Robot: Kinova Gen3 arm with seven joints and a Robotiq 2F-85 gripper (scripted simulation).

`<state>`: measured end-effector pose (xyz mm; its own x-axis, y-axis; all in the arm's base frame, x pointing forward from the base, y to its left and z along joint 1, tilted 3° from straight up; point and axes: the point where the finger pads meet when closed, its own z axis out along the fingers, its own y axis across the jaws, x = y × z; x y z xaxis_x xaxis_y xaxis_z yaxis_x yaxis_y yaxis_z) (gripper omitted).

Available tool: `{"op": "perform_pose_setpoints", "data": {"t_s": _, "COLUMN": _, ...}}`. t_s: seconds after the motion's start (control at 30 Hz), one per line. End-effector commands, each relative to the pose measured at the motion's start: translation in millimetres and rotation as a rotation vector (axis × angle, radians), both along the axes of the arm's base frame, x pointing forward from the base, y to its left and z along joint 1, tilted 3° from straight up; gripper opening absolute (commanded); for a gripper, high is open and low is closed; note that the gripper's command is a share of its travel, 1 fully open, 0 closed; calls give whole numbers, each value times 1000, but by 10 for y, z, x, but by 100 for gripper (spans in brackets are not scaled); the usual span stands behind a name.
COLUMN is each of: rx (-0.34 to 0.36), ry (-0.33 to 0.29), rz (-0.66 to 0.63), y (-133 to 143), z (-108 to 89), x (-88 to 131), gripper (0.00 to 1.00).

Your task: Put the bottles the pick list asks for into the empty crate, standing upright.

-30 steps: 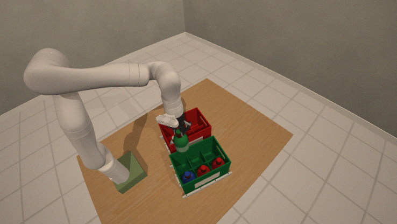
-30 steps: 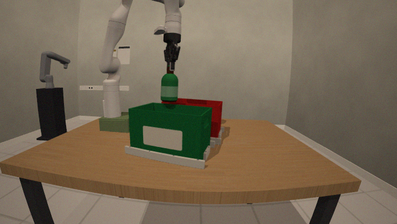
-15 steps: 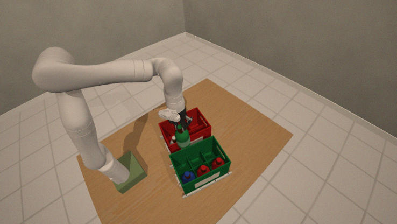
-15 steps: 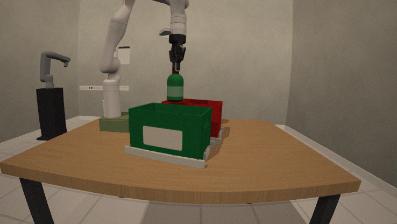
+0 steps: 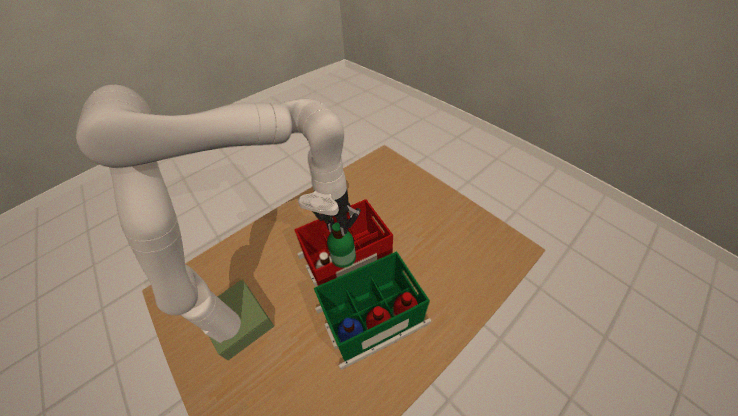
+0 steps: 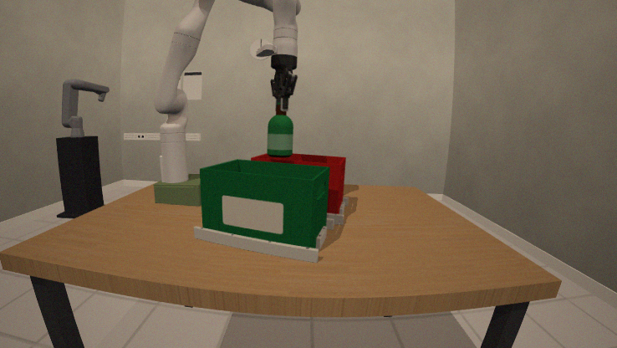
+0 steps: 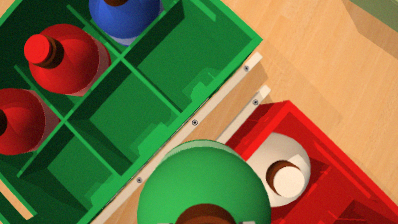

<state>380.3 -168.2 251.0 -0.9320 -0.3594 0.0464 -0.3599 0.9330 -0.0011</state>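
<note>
My gripper (image 5: 338,219) (image 6: 281,105) is shut on the neck of a green bottle (image 5: 342,248) (image 6: 279,135) (image 7: 205,185). The bottle hangs upright above the near end of the red crate (image 5: 379,242) (image 6: 334,181) (image 7: 295,112), clear of its rim. A white bottle (image 5: 323,258) (image 7: 280,167) stands in the red crate beside it. The green crate (image 5: 413,281) (image 6: 302,207) (image 7: 200,45) holds two red bottles (image 5: 378,316) (image 5: 405,303) (image 7: 60,57) (image 7: 15,127) and a blue bottle (image 5: 350,328) (image 7: 125,17) in its front row. Its back cells are empty. I cannot make out the pick list.
Both crates sit level on pale base rails (image 6: 254,243), close together at the middle of the wooden table (image 5: 465,248) (image 6: 389,259). The arm's green pedestal (image 5: 248,310) (image 6: 176,191) stands at the table's left. A black stand (image 6: 79,172) stands beyond the table.
</note>
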Motion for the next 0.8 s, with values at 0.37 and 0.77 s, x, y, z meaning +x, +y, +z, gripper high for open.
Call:
{"op": "perform_pose_setpoints", "data": {"t_s": 0.37, "rx": -1, "ry": -2, "rz": 0, "y": 120, "z": -3, "x": 210, "gripper": 10}}
{"op": "perform_pose_setpoints", "data": {"t_s": 0.77, "rx": -1, "ry": -2, "rz": 0, "y": 222, "z": -12, "x": 382, "gripper": 10}}
